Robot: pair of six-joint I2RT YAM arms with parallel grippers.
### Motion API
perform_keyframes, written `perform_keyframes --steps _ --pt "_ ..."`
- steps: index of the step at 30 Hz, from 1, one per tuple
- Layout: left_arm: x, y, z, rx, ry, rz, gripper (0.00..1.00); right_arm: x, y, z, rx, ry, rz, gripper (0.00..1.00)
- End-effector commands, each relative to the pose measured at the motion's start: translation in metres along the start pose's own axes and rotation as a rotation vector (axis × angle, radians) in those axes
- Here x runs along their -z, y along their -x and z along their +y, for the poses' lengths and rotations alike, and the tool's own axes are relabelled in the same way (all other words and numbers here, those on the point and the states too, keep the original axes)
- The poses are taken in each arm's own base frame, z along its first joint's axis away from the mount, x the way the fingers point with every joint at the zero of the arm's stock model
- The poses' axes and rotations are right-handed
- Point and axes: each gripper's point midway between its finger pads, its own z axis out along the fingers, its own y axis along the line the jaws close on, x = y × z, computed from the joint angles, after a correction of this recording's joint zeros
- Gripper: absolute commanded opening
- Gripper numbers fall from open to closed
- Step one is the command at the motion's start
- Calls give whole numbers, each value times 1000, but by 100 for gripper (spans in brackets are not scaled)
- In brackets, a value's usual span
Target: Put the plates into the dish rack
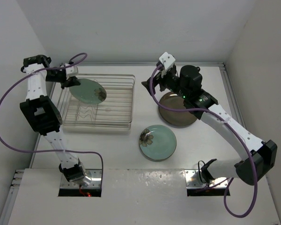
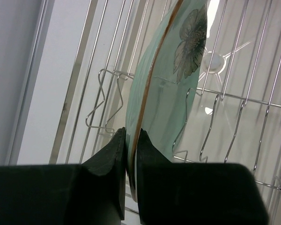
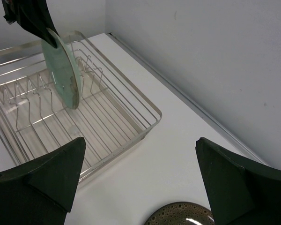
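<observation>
Three plates, one wire dish rack (image 1: 132, 99), two grippers. First mint-green plate (image 1: 87, 90), dark flower mark near its rim: held on edge and tilted over the rack's left half, its rim pinched between the closed fingers of the left gripper (image 2: 129, 140); whether its lower edge touches the wires cannot be told. Second mint-green plate (image 1: 158, 142): flat on the white table (image 1: 206, 154), just off the rack's near right corner. Dark brown plate (image 1: 178, 112), glossy: flat on the table right of the rack, apart from it. Right gripper (image 3: 140, 143): jaws spread wide, holding nothing, poised above the brown plate's rack-side edge.
</observation>
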Motion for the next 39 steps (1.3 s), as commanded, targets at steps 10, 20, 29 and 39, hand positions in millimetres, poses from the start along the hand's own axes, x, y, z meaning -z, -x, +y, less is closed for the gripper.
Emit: perform_keyframes --steps 10,20,29,39 --pt "50 18 75 -79 306 -91 58 -5 14 -5 -3 -39 -6 100" --pt "83 73 71 -51 384 -158 100 11 -50 -57 -341 -257 217 100" --pt "121 83 75 273 586 -63 100 123 -208 -153 -881 -861 458 100" --pt "125 84 26 433 610 6 100 176 -347 -142 -1215 -983 671 78"
